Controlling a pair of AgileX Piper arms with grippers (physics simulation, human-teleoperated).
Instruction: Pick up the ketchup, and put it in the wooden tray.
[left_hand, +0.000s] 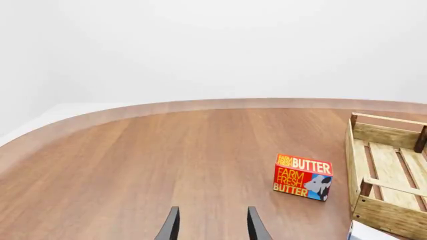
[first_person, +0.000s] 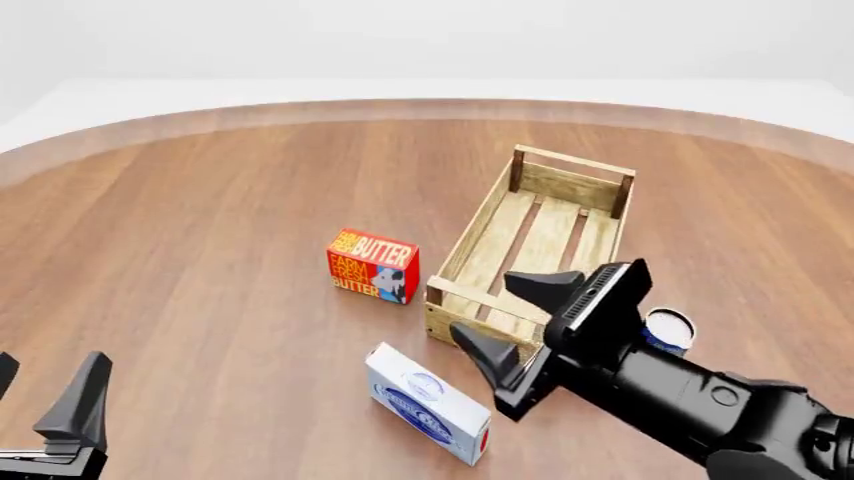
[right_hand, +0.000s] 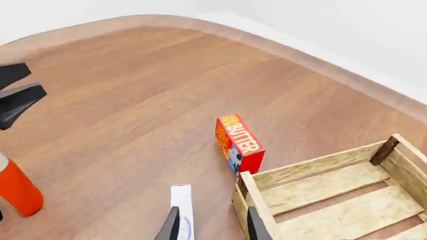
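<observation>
The ketchup shows only in the right wrist view, as a red-orange bottle cut off by the picture's edge. It stands on the table apart from the wooden tray. The front view does not show it. The wooden tray is a long slatted crate lying right of centre, with nothing visible inside. My right gripper hovers open over the tray's near corner, holding nothing. My left gripper is open and empty low at the near left, well away from the tray. It also appears in the right wrist view.
A red butter box stands just left of the tray. A white flat box lies on the table in front of the tray's near end. A can with a round white top peeks out behind my right arm.
</observation>
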